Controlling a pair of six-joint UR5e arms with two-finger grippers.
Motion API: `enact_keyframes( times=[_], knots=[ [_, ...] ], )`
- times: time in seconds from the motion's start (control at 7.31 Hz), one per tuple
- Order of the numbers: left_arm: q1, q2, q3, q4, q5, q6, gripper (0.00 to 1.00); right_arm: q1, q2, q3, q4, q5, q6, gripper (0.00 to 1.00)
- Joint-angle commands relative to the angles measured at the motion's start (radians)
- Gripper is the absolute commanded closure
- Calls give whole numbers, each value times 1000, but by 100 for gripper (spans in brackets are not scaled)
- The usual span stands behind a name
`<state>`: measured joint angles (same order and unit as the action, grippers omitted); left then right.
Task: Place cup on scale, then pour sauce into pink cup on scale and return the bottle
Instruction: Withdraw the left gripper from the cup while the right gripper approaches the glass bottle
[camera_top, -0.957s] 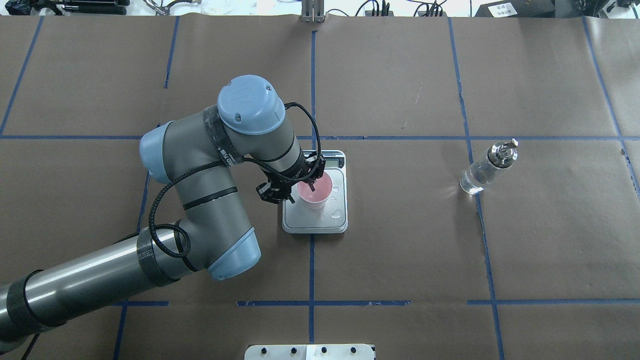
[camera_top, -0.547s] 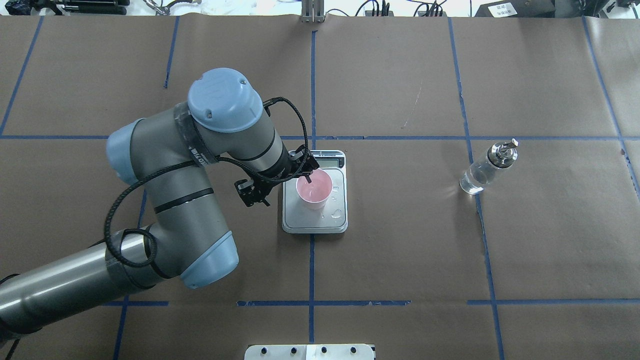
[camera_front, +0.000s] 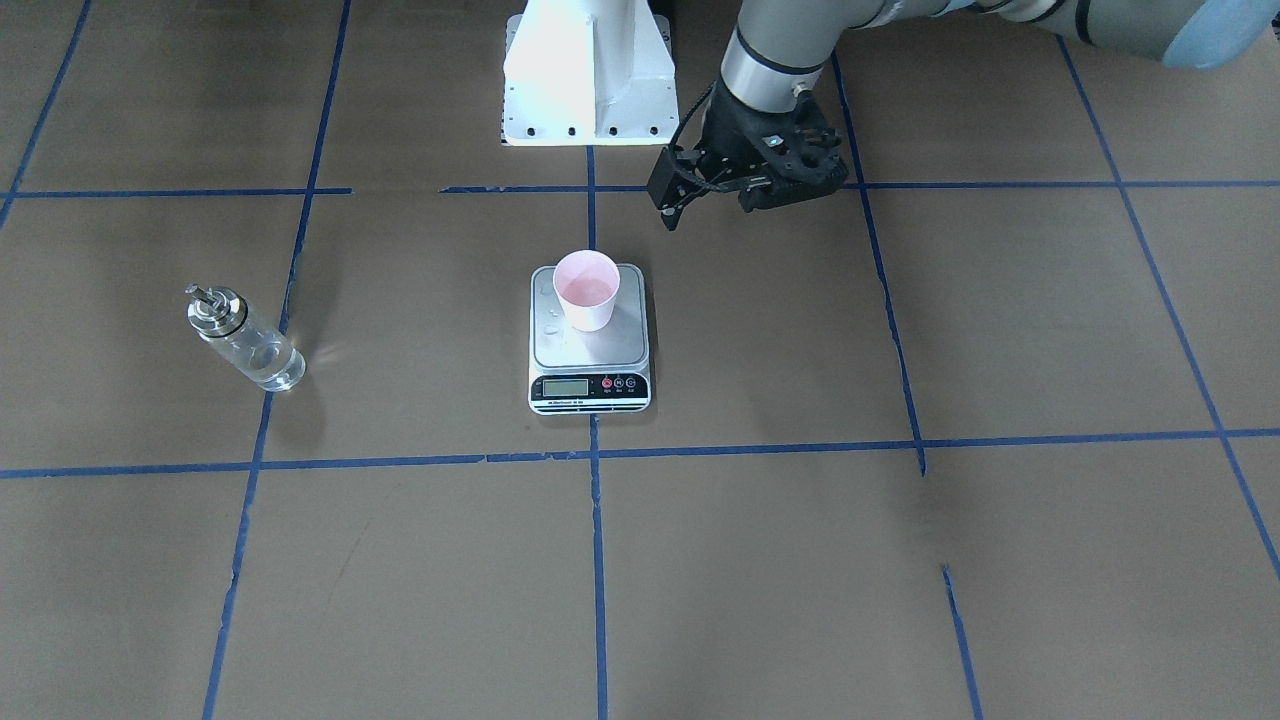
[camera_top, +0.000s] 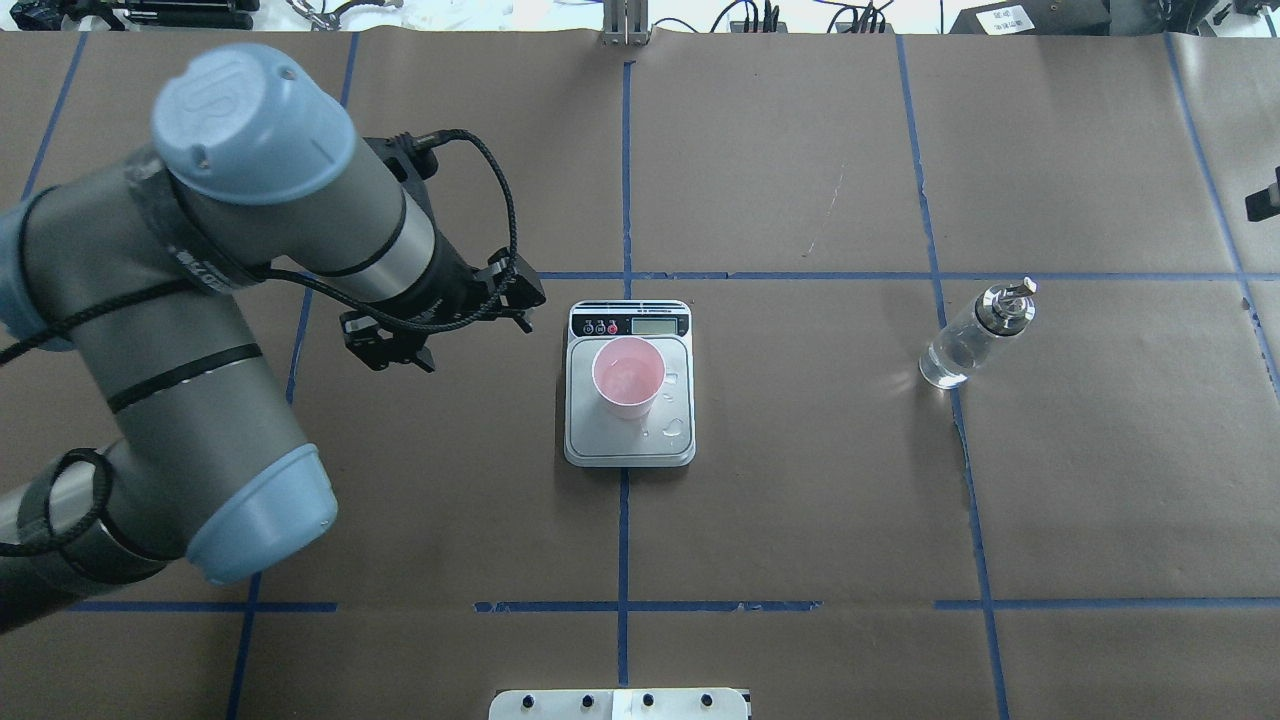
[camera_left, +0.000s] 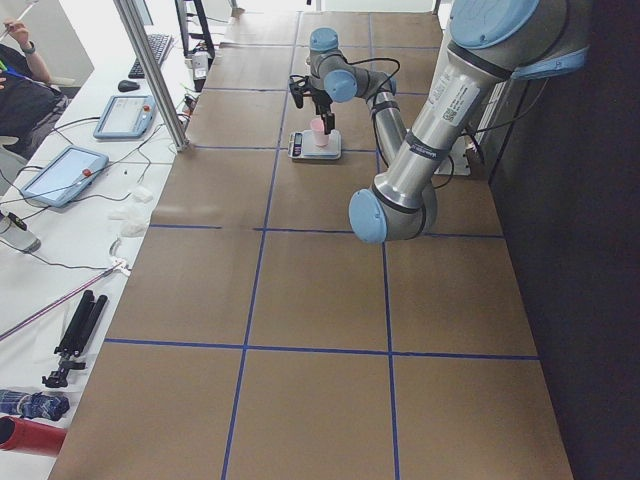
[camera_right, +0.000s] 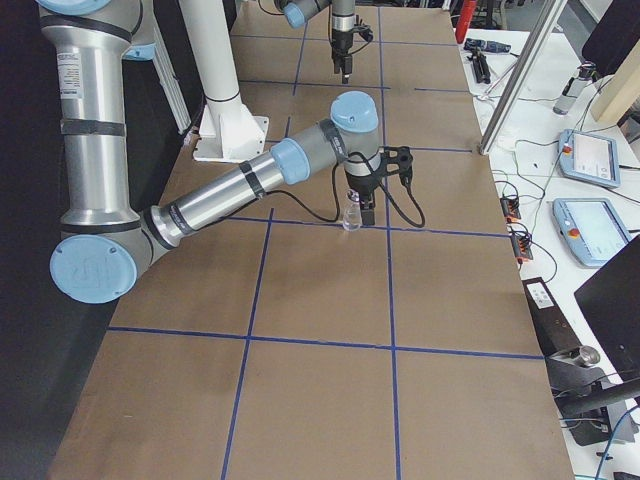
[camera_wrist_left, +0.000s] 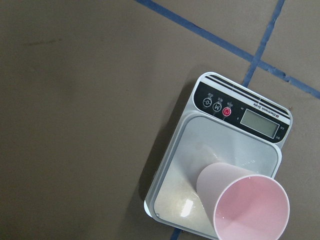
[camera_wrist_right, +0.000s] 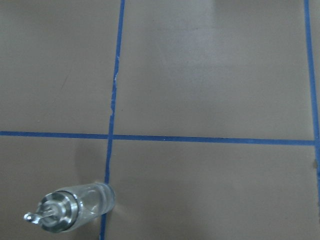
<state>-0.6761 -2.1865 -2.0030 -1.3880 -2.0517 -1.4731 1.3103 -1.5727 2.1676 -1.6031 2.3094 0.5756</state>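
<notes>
The pale pink cup (camera_top: 628, 375) stands upright on the silver scale (camera_top: 590, 440), free of any gripper; it also shows in the front view (camera_front: 587, 290) and the left wrist view (camera_wrist_left: 245, 205). Small water drops lie on the platform beside it. My left gripper (camera_top: 522, 294) hangs open and empty to the left of the scale, raised above the table (camera_front: 668, 200). The glass bottle (camera_top: 965, 340) with clear sauce stands at the far right. My right gripper (camera_right: 366, 205) is right next to the bottle (camera_right: 352, 217); it is open. The right wrist view shows the bottle (camera_wrist_right: 75, 205) from above.
The white robot base (camera_front: 590, 70) stands at the near table edge behind the scale. Blue tape lines (camera_top: 623, 180) grid the brown paper. Tablets and cables (camera_left: 60, 175) lie on a side bench, with a metal post (camera_left: 150, 70) at the table's far edge.
My left gripper has let go of the cup's rim and drawn back to the left and upward, away from the scale. The cup stays on the scale. The bottle has not moved.
</notes>
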Motion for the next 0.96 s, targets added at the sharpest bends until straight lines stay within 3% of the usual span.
enact_keyframes(
  times=[0.0,0.14,0.41,0.55,0.82],
  knots=[
    [-69,62,-48,20,-1,124,0,-197,-4,156,-24,-137,278,0],
    [-101,98,-75,21,-2,189,0,-273,-22,222,-25,-175,378,0],
    [-158,148,-92,21,-2,293,0,-559,-107,320,-6,-513,588,0],
    [-172,162,-91,21,-2,319,0,-691,-156,321,74,-686,690,0],
    [-174,175,-91,20,1,324,0,-840,-339,281,382,-903,728,0]
  ],
)
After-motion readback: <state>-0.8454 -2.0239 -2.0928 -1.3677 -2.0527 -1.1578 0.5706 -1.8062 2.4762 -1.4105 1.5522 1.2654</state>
